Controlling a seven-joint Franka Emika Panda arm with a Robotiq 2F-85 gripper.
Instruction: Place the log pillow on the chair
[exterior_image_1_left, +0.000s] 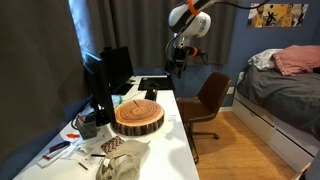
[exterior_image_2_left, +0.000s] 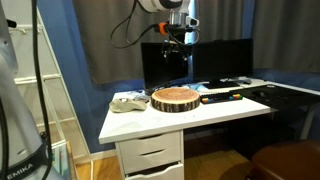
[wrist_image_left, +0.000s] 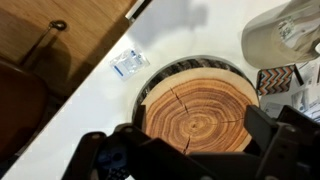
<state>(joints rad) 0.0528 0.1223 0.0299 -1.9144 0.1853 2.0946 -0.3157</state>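
The log pillow (exterior_image_1_left: 138, 117) is a round cushion printed like a cut tree trunk. It lies flat on the white desk (exterior_image_1_left: 172, 150) and shows in both exterior views (exterior_image_2_left: 175, 100). In the wrist view it fills the centre (wrist_image_left: 200, 105). My gripper (exterior_image_1_left: 176, 62) hangs high above the desk, open and empty, well apart from the pillow (exterior_image_2_left: 174, 50). In the wrist view its two fingers (wrist_image_left: 196, 135) straddle the pillow's image. The brown chair (exterior_image_1_left: 208, 98) stands beside the desk's edge; its seat shows low in an exterior view (exterior_image_2_left: 285, 160) and at the wrist view's left (wrist_image_left: 18, 105).
A dark monitor (exterior_image_1_left: 110, 75) stands at the back of the desk (exterior_image_2_left: 200, 62). A grey cap or cloth (exterior_image_1_left: 125, 160) (wrist_image_left: 280, 35) lies near the pillow. A small blue-white packet (wrist_image_left: 129, 62) lies on the desk. A bed (exterior_image_1_left: 290, 85) stands beyond the chair.
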